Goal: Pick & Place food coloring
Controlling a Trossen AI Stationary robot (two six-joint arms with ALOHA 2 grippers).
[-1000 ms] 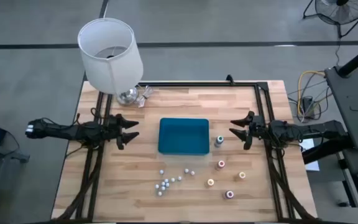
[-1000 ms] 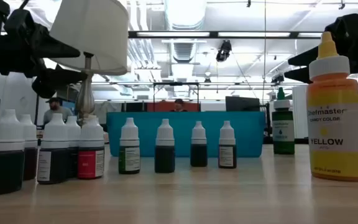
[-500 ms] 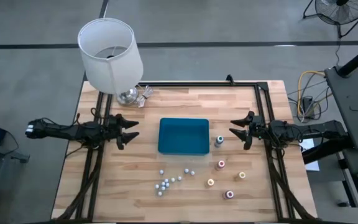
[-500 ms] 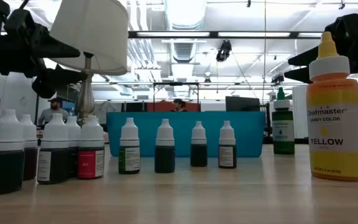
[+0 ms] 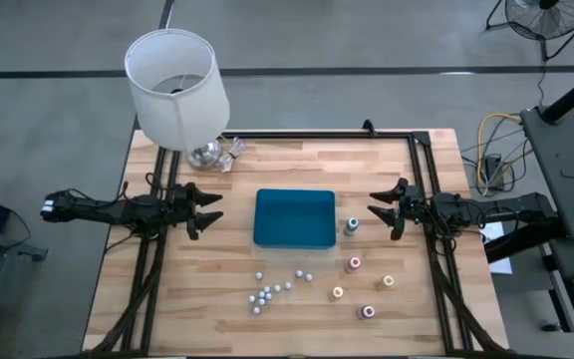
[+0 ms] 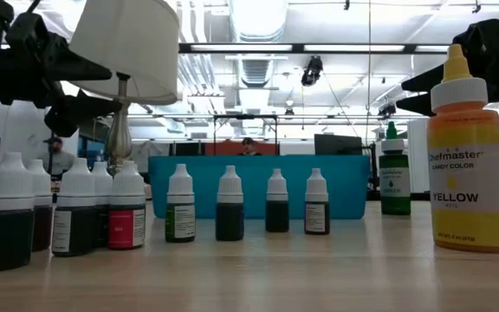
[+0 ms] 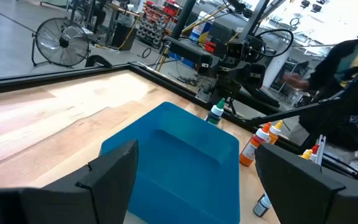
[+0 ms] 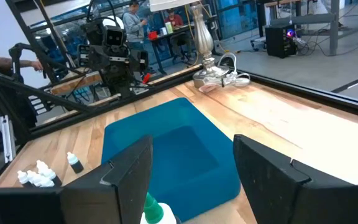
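The food coloring bottles stand upright on the wooden table, right of the blue tray (image 5: pixel 294 218): a green-topped one (image 5: pixel 352 226) beside the tray's right side, then red (image 5: pixel 355 263), orange (image 5: pixel 389 281), yellow (image 5: pixel 338 292) and pink (image 5: pixel 369 311) nearer the front. In the low view the yellow bottle (image 6: pixel 468 156) stands closest. My left gripper (image 5: pixel 207 207) hovers open left of the tray and points at it. My right gripper (image 5: pixel 382 207) hovers open just right of the green bottle. Both wrist views show the tray (image 7: pixel 173 162) (image 8: pixel 166 149) between spread fingers, with nothing held.
Several small white-capped bottles (image 5: pixel 270 289) stand in a loose cluster in front of the tray. A lamp with a white shade (image 5: pixel 177 90) stands at the far left corner. Black frame rails (image 5: pixel 422 160) run along the table's far and side edges.
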